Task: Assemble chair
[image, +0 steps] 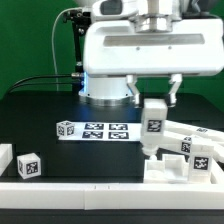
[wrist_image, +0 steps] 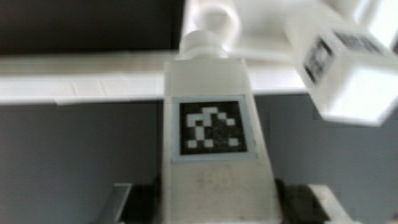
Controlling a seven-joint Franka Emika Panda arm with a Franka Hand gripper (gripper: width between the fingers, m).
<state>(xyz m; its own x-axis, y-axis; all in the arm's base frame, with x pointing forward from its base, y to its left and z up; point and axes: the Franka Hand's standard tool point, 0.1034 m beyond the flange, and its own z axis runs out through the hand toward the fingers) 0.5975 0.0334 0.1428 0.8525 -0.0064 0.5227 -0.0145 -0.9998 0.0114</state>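
Nearest, a white rail [image: 90,196] runs along the table's near edge, with a small tagged cube [image: 28,166] just behind it at the exterior view's left. Farther back, the marker board [image: 95,129] lies flat. At the exterior view's right, the gripper [image: 153,104] is clenched on a chair bar [image: 153,125]. The bar stands upright, long axis vertical, tag facing near. Its lower end hangs above the other chair parts [image: 188,152], clustered behind the rail. The wrist view shows the fingers [wrist_image: 306,203] flanking the bar.
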